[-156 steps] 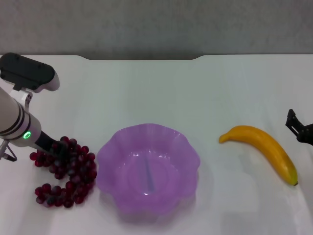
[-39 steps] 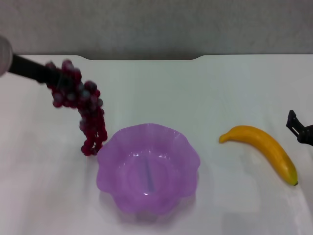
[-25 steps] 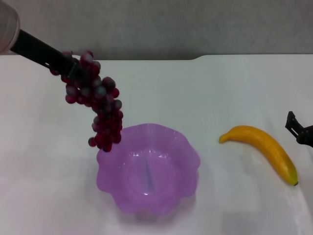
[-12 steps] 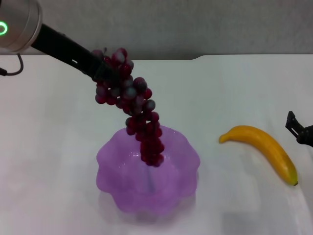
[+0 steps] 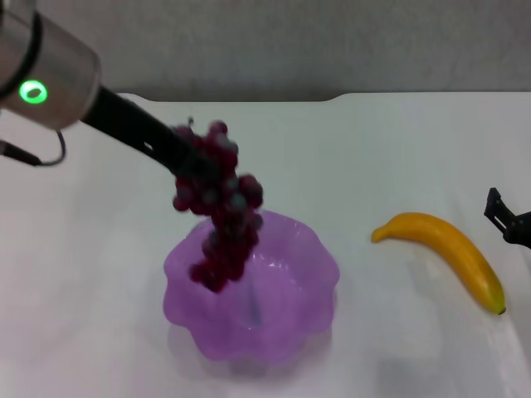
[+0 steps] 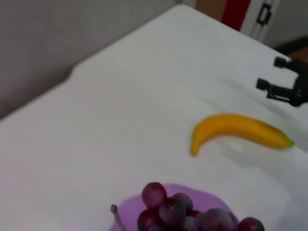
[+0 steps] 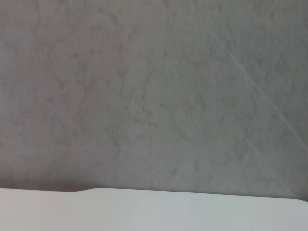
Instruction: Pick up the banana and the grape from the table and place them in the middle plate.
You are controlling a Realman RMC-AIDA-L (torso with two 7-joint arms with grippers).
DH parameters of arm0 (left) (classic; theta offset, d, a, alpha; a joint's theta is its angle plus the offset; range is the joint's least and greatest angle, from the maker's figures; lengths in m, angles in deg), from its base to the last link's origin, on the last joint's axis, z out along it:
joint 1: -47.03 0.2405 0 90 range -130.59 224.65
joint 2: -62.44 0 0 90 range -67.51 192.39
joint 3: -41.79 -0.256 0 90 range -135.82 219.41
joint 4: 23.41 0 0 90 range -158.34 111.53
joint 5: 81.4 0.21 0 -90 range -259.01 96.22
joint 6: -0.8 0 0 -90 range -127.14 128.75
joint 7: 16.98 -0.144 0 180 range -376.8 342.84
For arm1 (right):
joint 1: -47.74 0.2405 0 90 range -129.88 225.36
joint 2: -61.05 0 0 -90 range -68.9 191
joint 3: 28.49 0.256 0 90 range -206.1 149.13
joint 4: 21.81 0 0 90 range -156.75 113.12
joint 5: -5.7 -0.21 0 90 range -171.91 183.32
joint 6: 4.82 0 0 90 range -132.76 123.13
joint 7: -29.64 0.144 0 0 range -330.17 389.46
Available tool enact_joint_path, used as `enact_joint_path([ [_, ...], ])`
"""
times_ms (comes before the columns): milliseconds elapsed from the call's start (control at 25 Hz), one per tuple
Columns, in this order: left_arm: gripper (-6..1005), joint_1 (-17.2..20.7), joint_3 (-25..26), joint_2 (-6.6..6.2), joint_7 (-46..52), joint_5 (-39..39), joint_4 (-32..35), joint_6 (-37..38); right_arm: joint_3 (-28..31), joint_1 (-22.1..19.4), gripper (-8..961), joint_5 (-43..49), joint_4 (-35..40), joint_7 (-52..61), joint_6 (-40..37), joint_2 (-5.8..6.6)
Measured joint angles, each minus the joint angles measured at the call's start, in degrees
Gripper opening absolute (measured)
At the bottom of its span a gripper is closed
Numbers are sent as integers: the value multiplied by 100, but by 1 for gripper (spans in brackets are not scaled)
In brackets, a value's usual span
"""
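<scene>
My left gripper [image 5: 189,162] reaches in from the upper left and is shut on the grape [image 5: 220,211], a dark red-purple bunch. The bunch hangs over the left part of the middle plate [image 5: 319,257], a light purple scalloped dish, with its lower end inside the rim. In the left wrist view the grape [image 6: 192,216] shows just above the plate [image 6: 129,211]. The banana [image 5: 448,253] lies on the white table [image 5: 373,149] to the right of the plate; it also shows in the left wrist view [image 6: 240,130]. My right gripper [image 5: 508,219] is open at the table's right edge, just beyond the banana.
A grey wall runs behind the table's notched far edge [image 5: 241,99]. The right wrist view shows only that wall and a strip of table [image 7: 144,211]. The right gripper [image 6: 281,77] also appears far off in the left wrist view.
My left gripper carried the grape up off the table's left side, then right. The bunch now hangs higher, with its end over the plate. Banana and right gripper have not moved.
</scene>
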Motion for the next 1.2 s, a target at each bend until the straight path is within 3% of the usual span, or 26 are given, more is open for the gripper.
enact_joint_path([
  [280,205,385,-905,10,-85,-74,-572,1110,0,7,892,0,0,0,0,0],
  [600,203,645,-1428,20,-100,-99,-1364,1971,0,18,891,0,0,0,-11,0],
  [760,202,796,-1627,22,-156,-98,-1451,2417,0,18,891,0,0,0,-9,0],
  [1200,336,1349,-2201,27,-193,-99,-1466,3316,0,1,891,-14,9,2,-2,-7],
])
